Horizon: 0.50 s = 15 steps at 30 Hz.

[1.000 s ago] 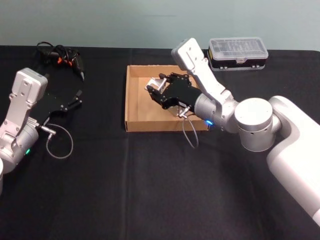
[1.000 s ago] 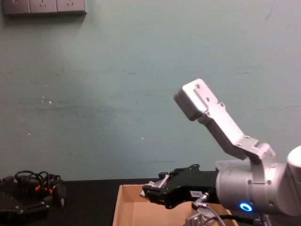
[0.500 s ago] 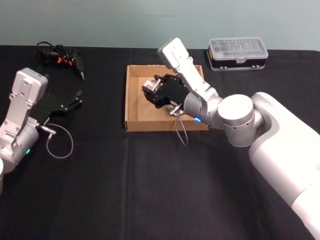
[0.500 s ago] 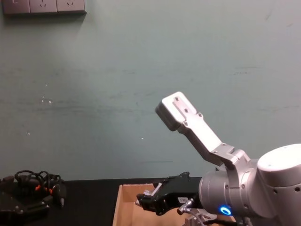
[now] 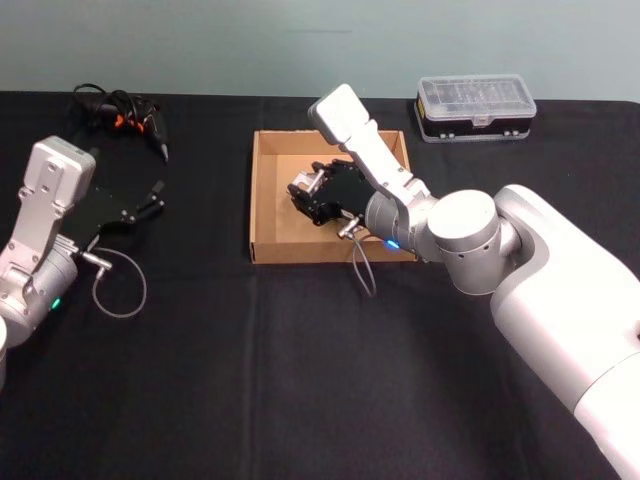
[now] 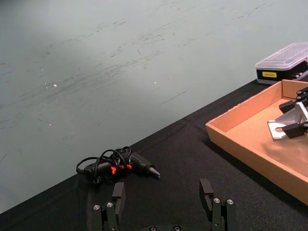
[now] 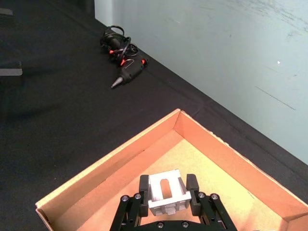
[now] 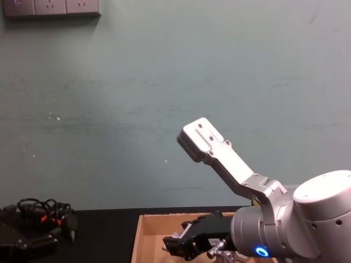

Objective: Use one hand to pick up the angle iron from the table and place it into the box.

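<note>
Table [image 5: 200, 400]: flat black top, carries all items below.

Right arm: silver-grey, reaches from the robot's right across the table's centre and over the near-right wall of the box.

Left arm: parked at the table's left edge, well apart from the box.

Box [image 5: 262, 200]: tan cardboard tray, low walls, no lid, centre-rear of table. Also seen in right wrist view [image 7: 110, 168], left wrist view [image 6: 240, 139] and chest view [image 8: 140, 235].

Organiser case [image 5: 476, 106]: black w/ clear lid, behind the box's right rear corner, apart from it. Edge visible in left wrist view [image 6: 284, 65].

Corded tool [image 5: 125, 115]: black w/ orange marks, cable coiled, far left rear of table. Also in right wrist view [image 7: 122, 53], left wrist view [image 6: 120, 166], chest view [image 8: 44, 216]. Nothing lies btwn it and the box.

Right gripper [image 5: 308, 196]: black, inside the box's outline, above its floor; fingers pinching the angle iron from both sides, as the right wrist view [image 7: 166, 192] shows. Approx. low over the floor; contact w/ floor cannot be told.

Left gripper [image 5: 150, 200]: black, over bare table; fingers spread, nothing btwn them, per left wrist view [image 6: 163, 199].

Angle iron [image 7: 165, 190]: small silver bracket w/ slot, held in right gripper, within the box walls. Also in head view [image 5: 305, 184] and left wrist view [image 6: 285, 122].
</note>
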Tool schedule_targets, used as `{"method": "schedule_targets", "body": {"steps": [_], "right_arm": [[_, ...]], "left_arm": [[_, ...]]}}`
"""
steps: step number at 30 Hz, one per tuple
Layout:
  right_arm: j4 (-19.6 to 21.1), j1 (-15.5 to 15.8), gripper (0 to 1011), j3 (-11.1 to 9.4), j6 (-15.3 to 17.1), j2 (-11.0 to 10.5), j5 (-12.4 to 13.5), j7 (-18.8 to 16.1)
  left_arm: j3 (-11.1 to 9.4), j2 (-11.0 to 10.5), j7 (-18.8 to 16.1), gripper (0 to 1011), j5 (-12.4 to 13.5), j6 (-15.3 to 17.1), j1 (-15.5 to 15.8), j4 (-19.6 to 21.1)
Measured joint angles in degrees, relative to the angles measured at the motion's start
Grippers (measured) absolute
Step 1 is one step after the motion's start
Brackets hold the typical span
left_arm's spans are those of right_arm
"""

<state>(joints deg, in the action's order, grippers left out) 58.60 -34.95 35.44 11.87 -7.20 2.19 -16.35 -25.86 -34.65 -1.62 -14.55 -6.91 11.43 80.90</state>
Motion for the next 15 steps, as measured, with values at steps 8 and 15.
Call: {"method": "schedule_targets", "body": {"steps": [8, 15], "right_arm": [[0.4, 0.6, 549, -0.8, 0.6, 0.2, -0.9, -0.5], [0.4, 0.8, 769, -1.5, 0.6, 0.6, -1.6, -1.2]], "left_arm": [[0.0, 0.0, 0.0, 1011, 0.0, 0.0, 0.0, 0.0], [0.0, 0.0, 0.0, 1011, 0.0, 0.0, 0.0, 0.0]]}}
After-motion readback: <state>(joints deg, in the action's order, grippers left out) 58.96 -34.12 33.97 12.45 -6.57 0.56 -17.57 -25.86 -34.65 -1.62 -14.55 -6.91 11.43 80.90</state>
